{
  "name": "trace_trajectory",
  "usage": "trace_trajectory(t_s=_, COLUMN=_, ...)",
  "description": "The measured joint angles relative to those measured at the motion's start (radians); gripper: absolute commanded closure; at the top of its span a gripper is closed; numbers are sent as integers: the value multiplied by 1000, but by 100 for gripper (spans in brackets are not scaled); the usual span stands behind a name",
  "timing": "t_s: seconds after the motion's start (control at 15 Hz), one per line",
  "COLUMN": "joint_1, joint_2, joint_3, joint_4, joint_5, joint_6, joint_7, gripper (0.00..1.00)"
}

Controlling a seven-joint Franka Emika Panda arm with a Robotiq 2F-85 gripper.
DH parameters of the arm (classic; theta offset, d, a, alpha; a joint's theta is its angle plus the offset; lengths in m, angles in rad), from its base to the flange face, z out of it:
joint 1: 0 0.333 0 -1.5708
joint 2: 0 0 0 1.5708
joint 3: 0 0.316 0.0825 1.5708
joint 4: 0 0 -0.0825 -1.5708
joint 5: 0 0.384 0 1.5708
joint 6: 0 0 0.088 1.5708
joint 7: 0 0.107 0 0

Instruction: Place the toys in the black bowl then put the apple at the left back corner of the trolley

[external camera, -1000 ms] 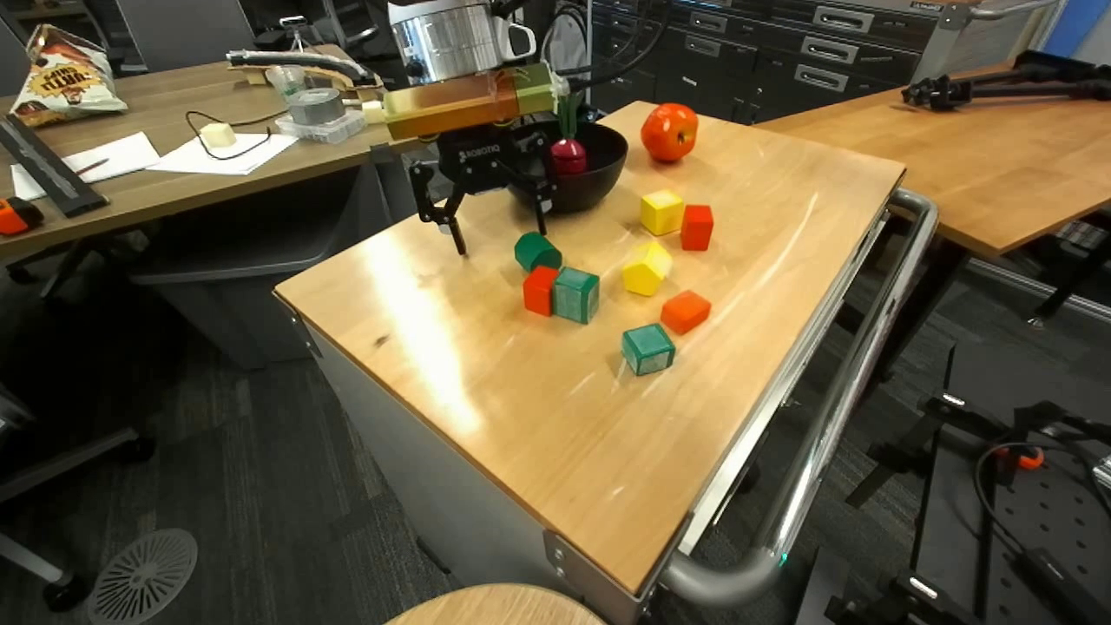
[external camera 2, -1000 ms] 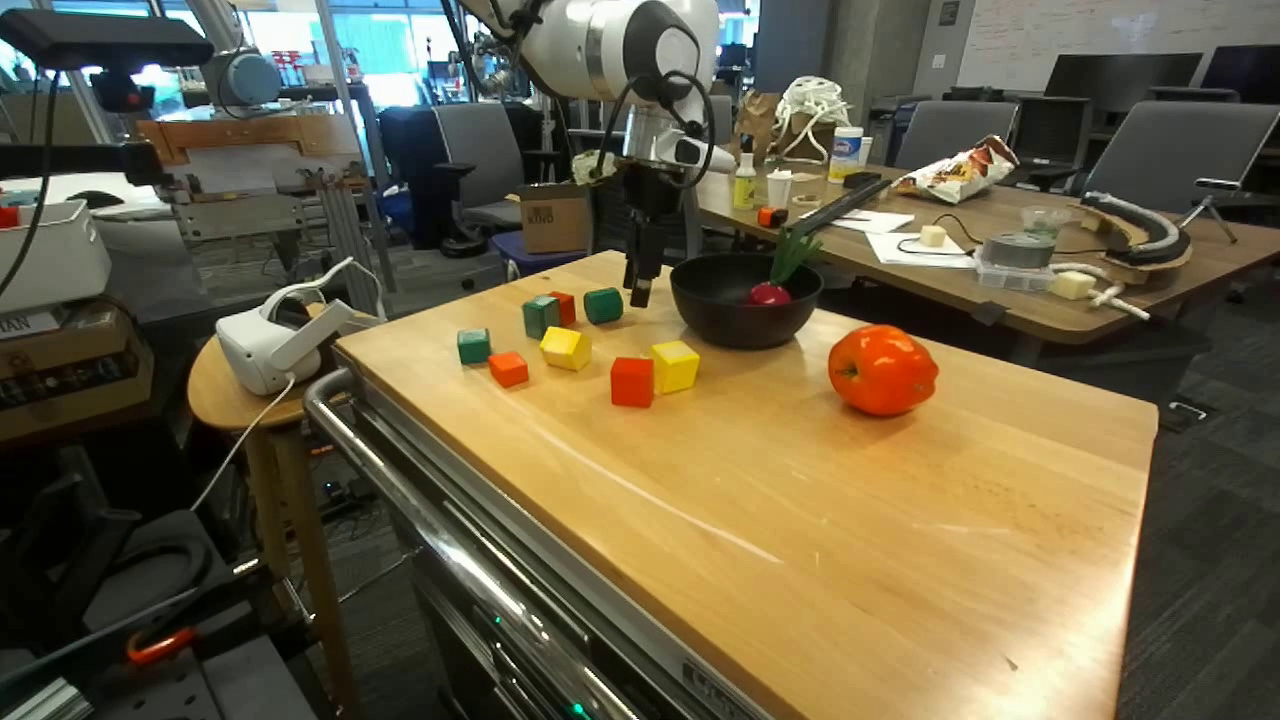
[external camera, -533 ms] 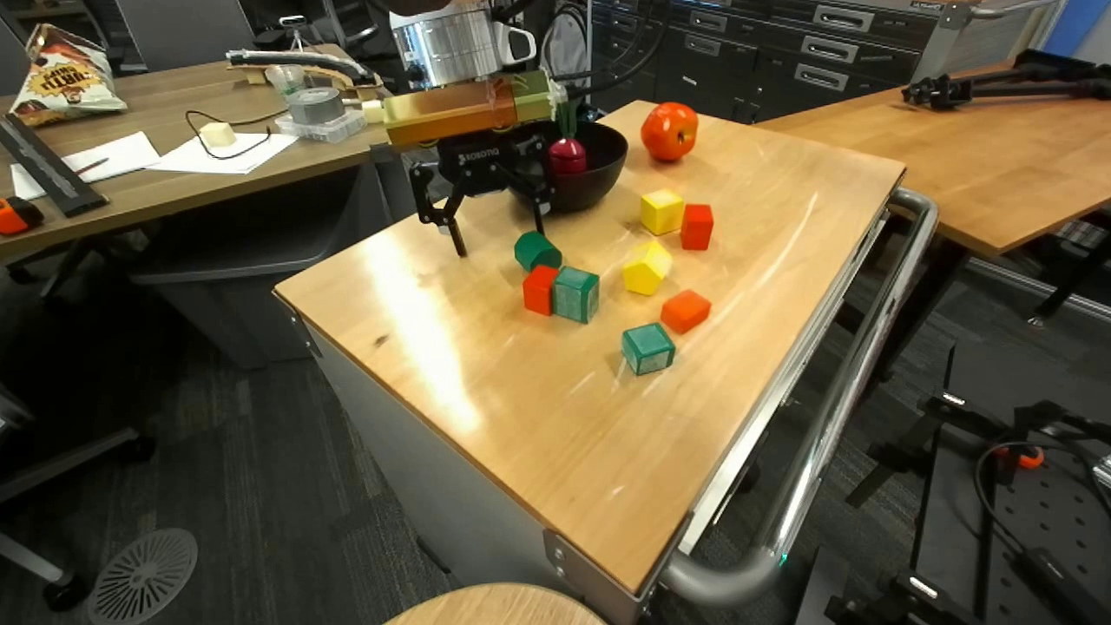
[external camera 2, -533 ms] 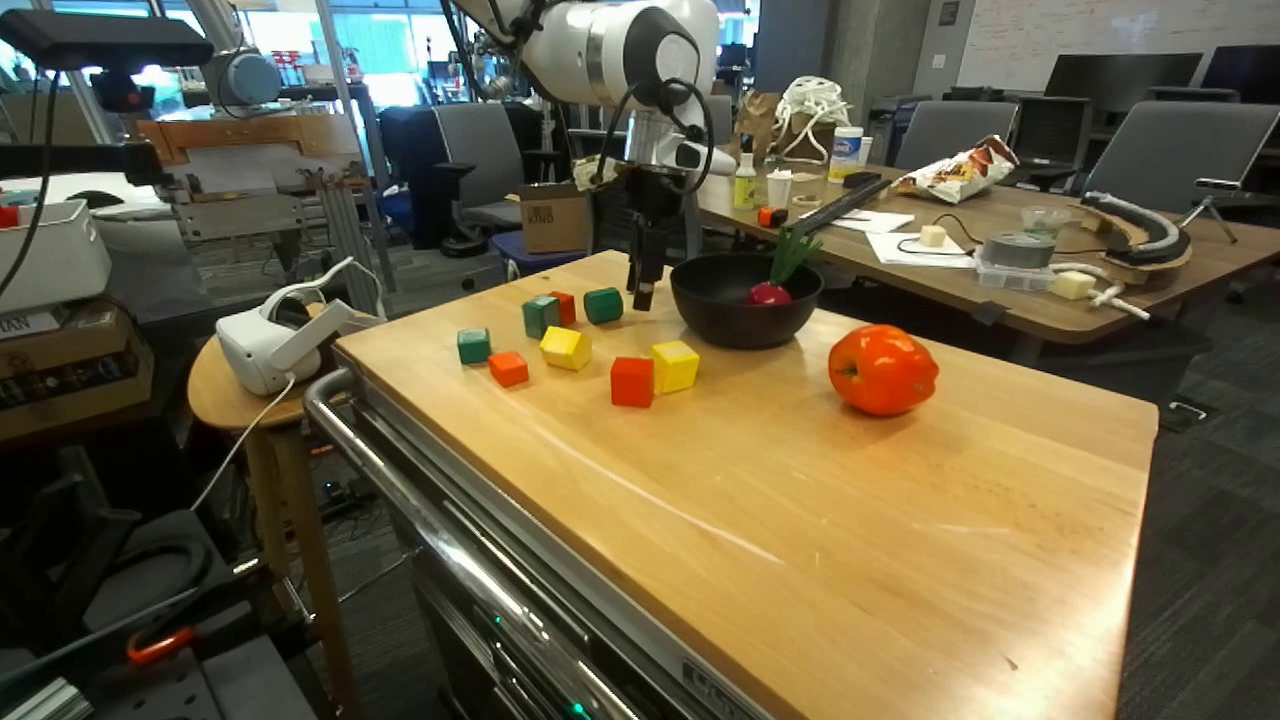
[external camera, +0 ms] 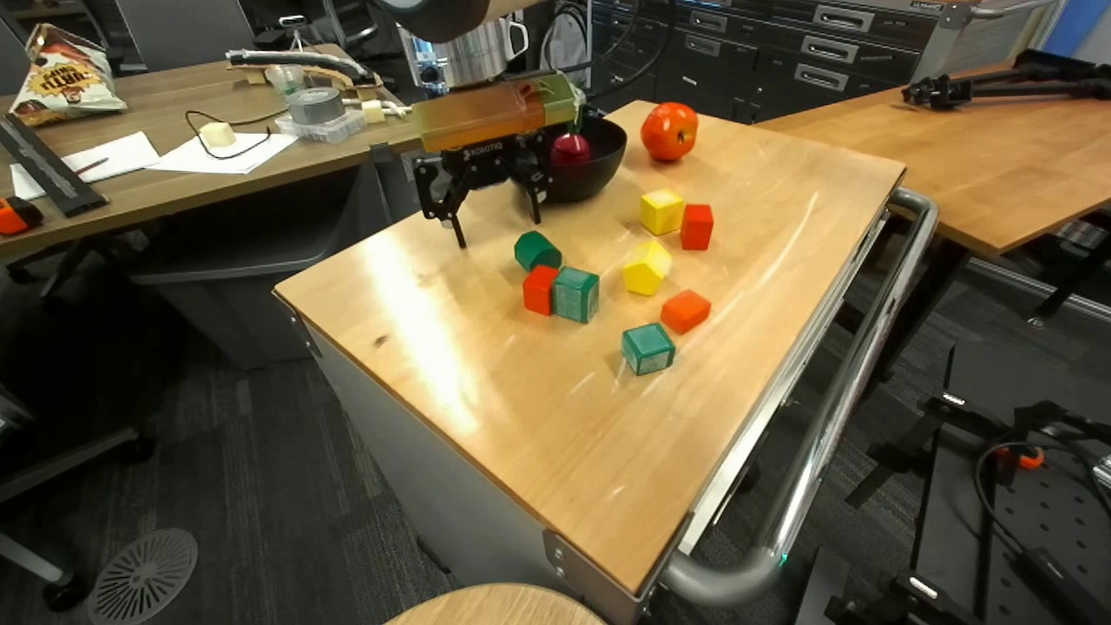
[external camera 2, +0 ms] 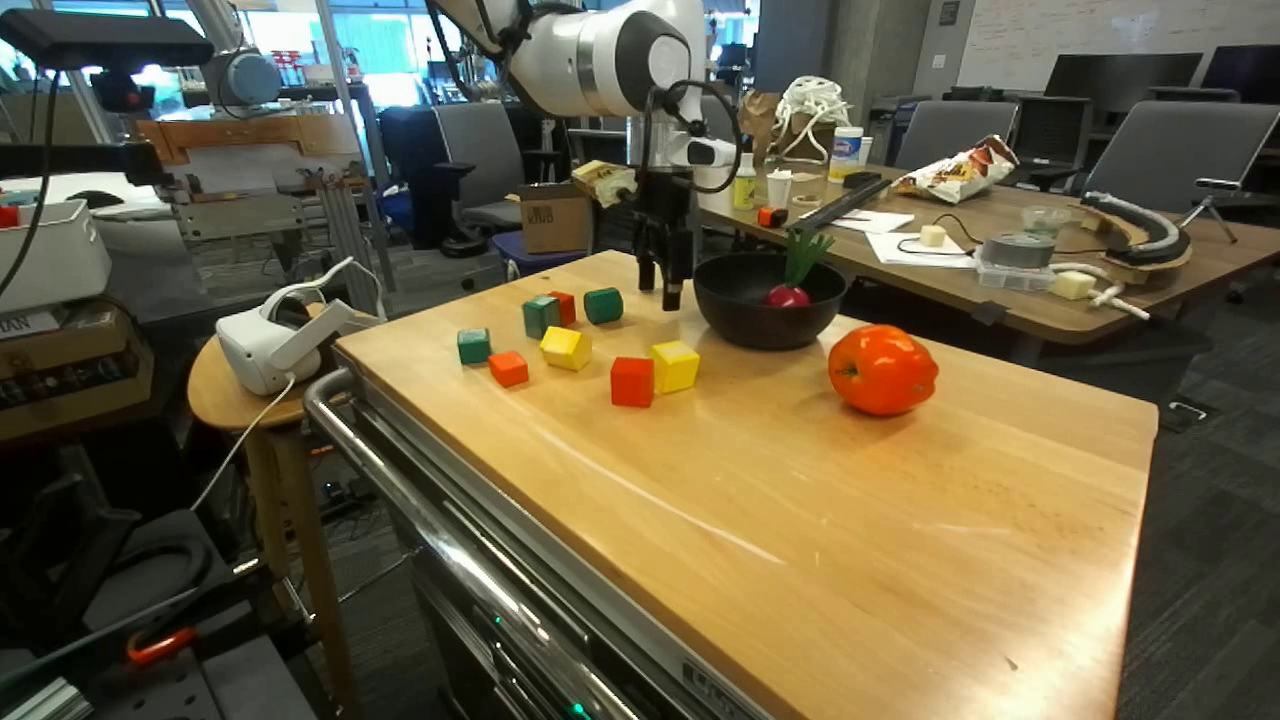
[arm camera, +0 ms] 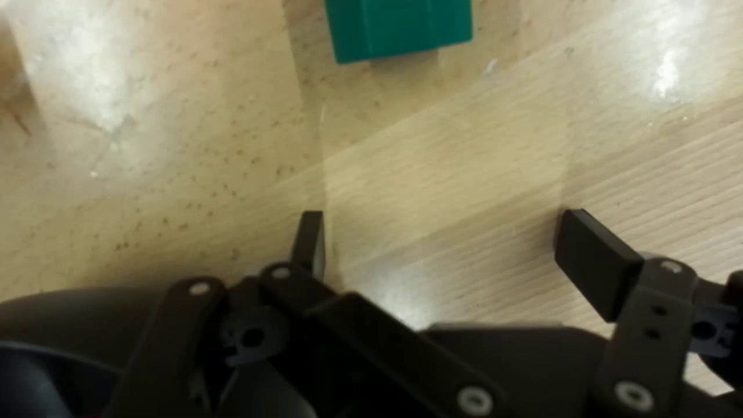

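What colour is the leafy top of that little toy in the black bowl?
The leafy top is green; it shows best in an exterior view.

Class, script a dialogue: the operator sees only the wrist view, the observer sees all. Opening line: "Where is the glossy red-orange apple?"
Observer: The glossy red-orange apple stands on the light wooden trolley top, apart from the round black bowl.
Operator: Anything yellow on that top?
Observer: Two small yellow blocks lie there, as both exterior views show.
Operator: What sits right beside one?
Observer: A red box-shaped block; whether they touch, I cannot tell.
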Motion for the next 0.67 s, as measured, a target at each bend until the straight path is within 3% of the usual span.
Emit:
trace_trajectory(t_s=0.13, joint_1=2, joint_2=-30, joint_3=0, joint_4=-58, joint_5=-13, joint_6=81, joint_7=-52, gripper=0)
trace_trajectory(t_s=0.33, joint_1=5, joint_2=-54, joint_3=0, joint_4=-94, joint_5=-19, joint_6=104, joint_7=-70, gripper=0)
trace_trajectory(t_s=0.47, joint_1=6, joint_2=-51, joint_3=-1, joint_4=-89, joint_5=-19, joint_6=44, joint_7=-62, gripper=0)
trace_trajectory(t_s=0.67, joint_1=26, joint_2=-41, joint_3=-19, joint_4=-46, joint_5=-25, joint_6=-139, joint_7=12, gripper=0)
